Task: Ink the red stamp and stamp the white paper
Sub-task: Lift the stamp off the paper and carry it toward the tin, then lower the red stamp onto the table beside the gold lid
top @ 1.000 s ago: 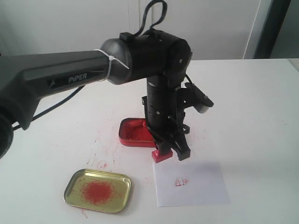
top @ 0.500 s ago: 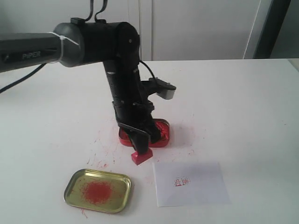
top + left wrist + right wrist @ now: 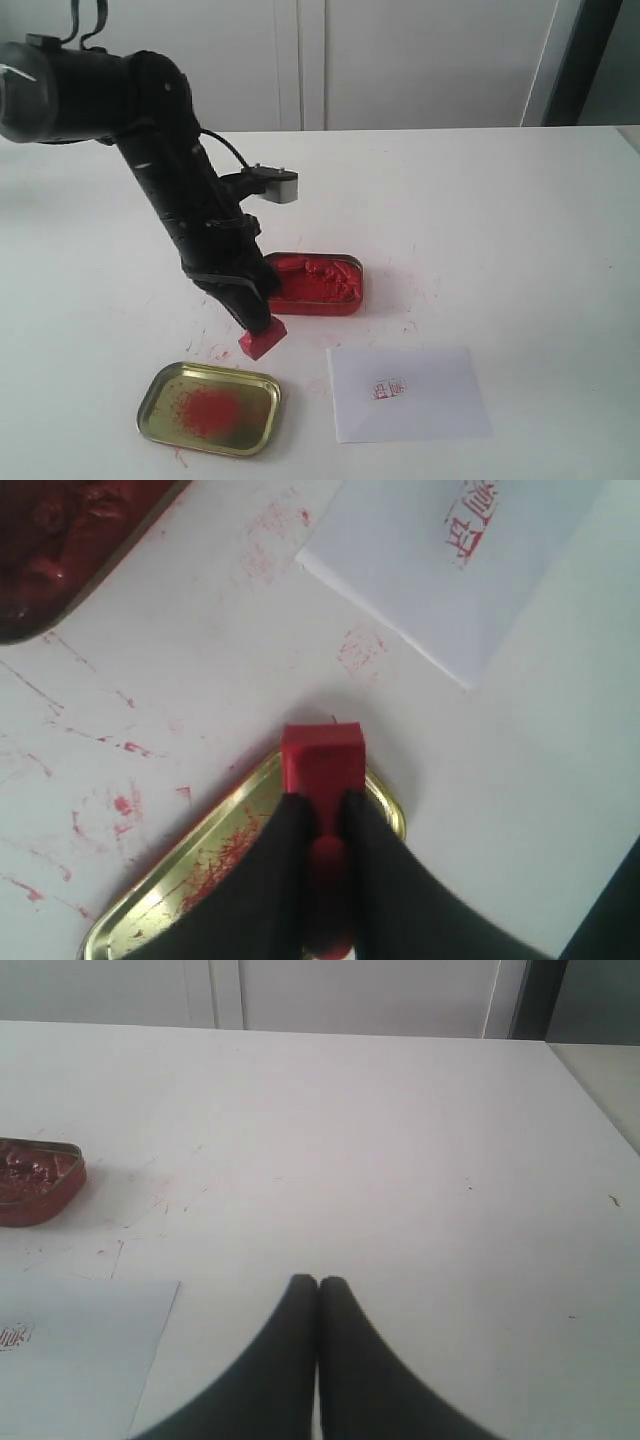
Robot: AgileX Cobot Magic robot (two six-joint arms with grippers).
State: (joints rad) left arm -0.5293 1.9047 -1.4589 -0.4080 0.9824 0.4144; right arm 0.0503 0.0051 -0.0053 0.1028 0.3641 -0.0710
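Observation:
My left gripper is shut on the red stamp, which hangs tilted just above the table between the red ink tin and the gold lid. In the left wrist view the red stamp juts out past the black fingertips, over the gold lid's corner. The white paper lies flat to the right, bearing a small red imprint. My right gripper is shut with nothing in it, held well above the table.
Red smears mark the white table round the tin and lid. The left arm leans in from the upper left. The red ink tin also shows in the right wrist view.
The left arm has swung left with the stamp, from in front of the ink tin toward the gold lid. The ink tin is now uncovered. The paper has not moved.

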